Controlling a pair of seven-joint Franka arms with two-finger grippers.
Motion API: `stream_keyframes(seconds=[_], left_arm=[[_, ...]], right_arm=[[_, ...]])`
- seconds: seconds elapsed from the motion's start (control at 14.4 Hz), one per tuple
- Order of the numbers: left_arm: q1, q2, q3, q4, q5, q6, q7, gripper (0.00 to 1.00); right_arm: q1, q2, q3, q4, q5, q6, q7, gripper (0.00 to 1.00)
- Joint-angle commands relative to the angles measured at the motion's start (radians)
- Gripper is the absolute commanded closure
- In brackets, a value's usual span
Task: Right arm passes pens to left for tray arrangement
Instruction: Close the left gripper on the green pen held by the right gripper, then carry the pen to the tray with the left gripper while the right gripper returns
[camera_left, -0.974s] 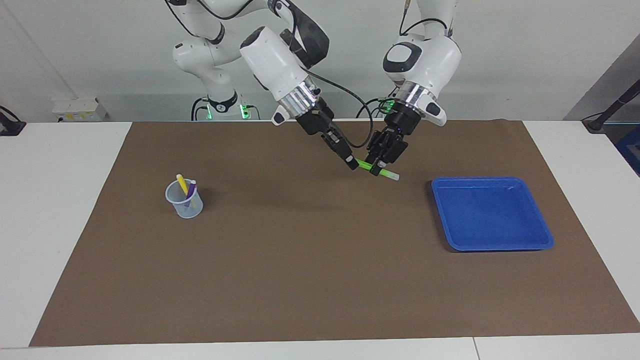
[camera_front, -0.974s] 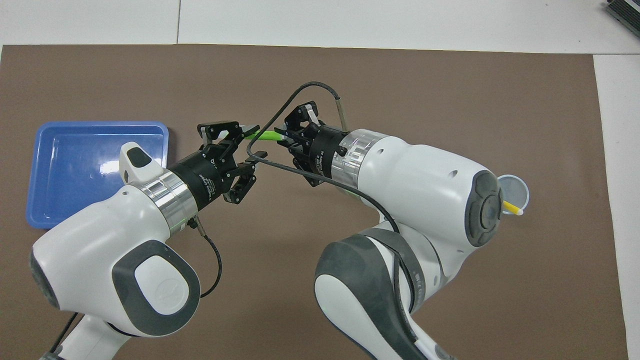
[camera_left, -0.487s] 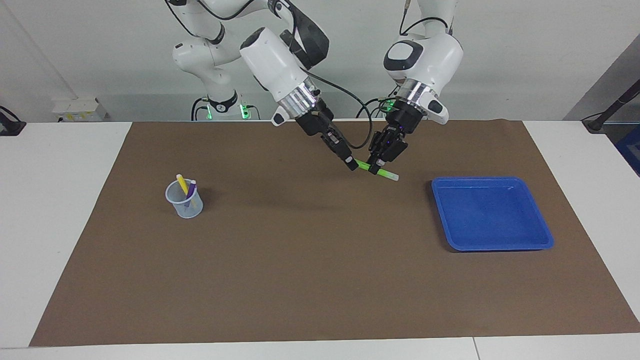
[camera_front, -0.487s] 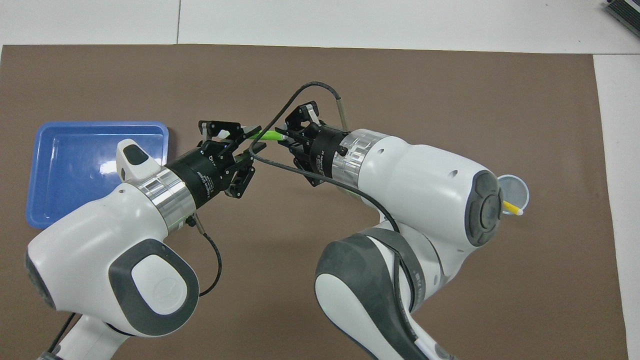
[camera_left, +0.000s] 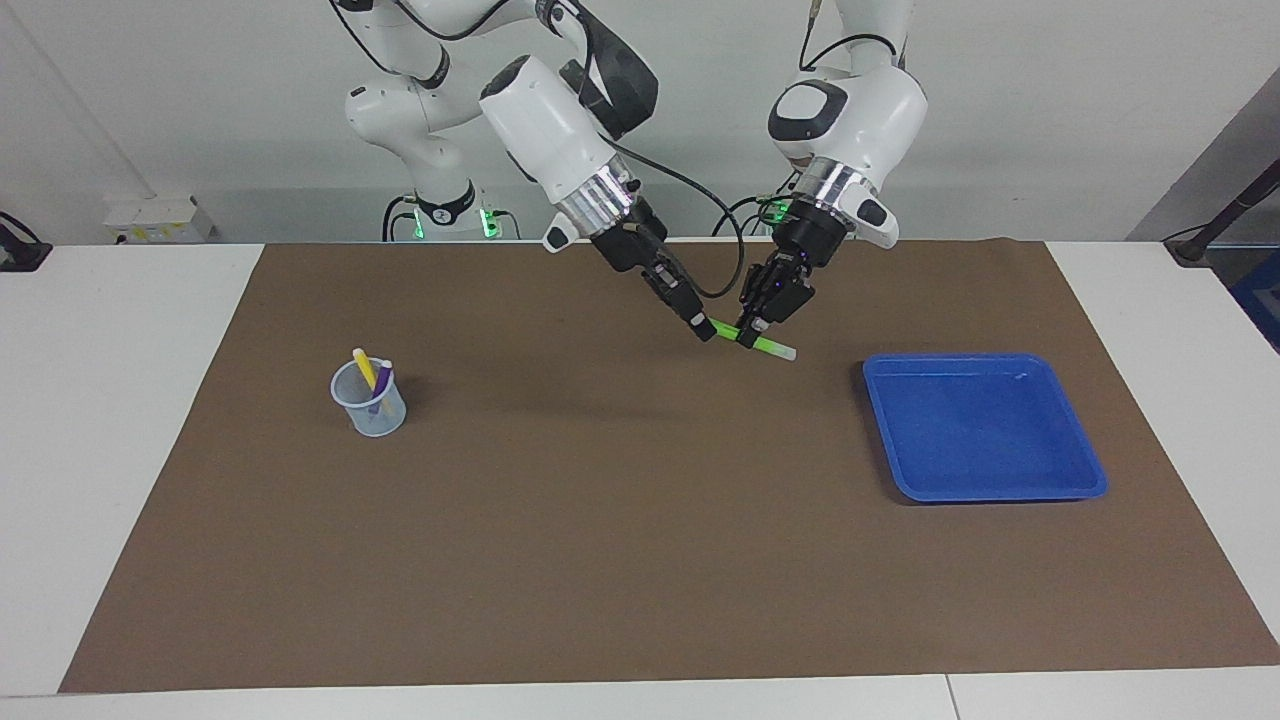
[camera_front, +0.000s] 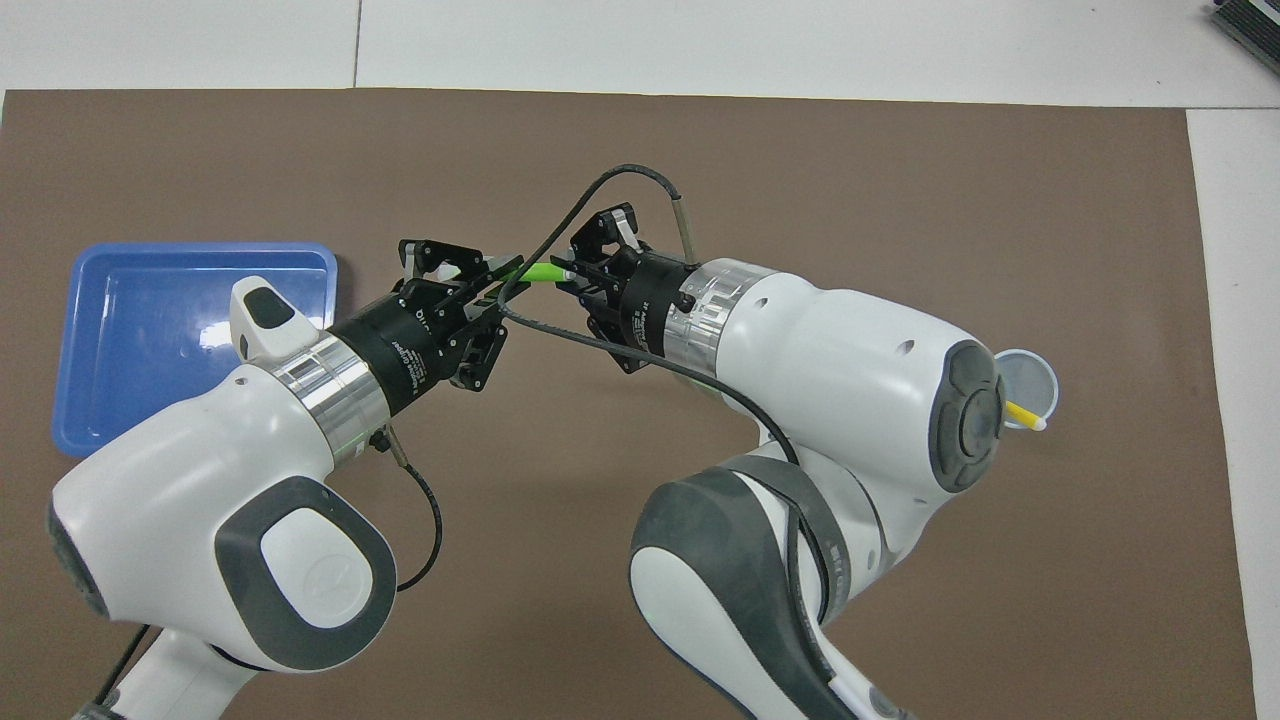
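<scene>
Left fingers (camera_left: 748, 338) newly around green pen (camera_left: 765, 345).

I'm looking at what is probably a robotics lab: two white arms (camera_left: 560, 130) are standing at the top of the frame, bolted at a white table (camera_left: 120, 400) that is wearing a brown mat (camera_left: 640, 560). A bare pale wall (camera_left: 1050, 110) is filling the upper right, and cables are trailing by it.

Plain white wall (camera_left: 1050, 120), white table (camera_left: 110, 400), brown mat (camera_left: 600, 560)
</scene>
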Motion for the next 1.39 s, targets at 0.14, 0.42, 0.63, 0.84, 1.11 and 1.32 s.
stream_keyframes(seconds=[0.14, 0.42, 0.63, 0.84, 1.11, 1.32], left_arm=[[-0.010, -0.009, 0.005, -0.002, -0.019, -0.036, -0.001, 1.00], [0.039, -0.026, 0.010, -0.001, -0.012, -0.134, 0.080, 1.00], [0.116, -0.045, 0.010, 0.013, -0.007, -0.275, 0.164, 1.00], [0.206, -0.051, 0.011, 0.042, 0.083, -0.460, 0.262, 1.00], [0.303, -0.048, 0.011, 0.098, 0.289, -0.706, 0.418, 1.00], [0.363, -0.052, 0.013, 0.110, 0.408, -0.841, 0.575, 1.00]], right_arm=[[-0.012, -0.007, 0.004, 0.007, 0.031, 0.007, -0.020, 0.00], [-0.096, -0.044, 0.000, 0.012, 0.012, -0.217, -0.255, 0.00], [-0.234, -0.078, -0.003, 0.005, -0.005, -0.529, -0.745, 0.00], [-0.314, -0.096, -0.003, 0.005, -0.217, -0.729, -1.103, 0.00], [-0.348, -0.124, -0.002, -0.019, -0.467, -0.846, -1.299, 0.00], [-0.426, -0.164, -0.002, -0.102, -0.561, -0.848, -1.521, 0.00]])
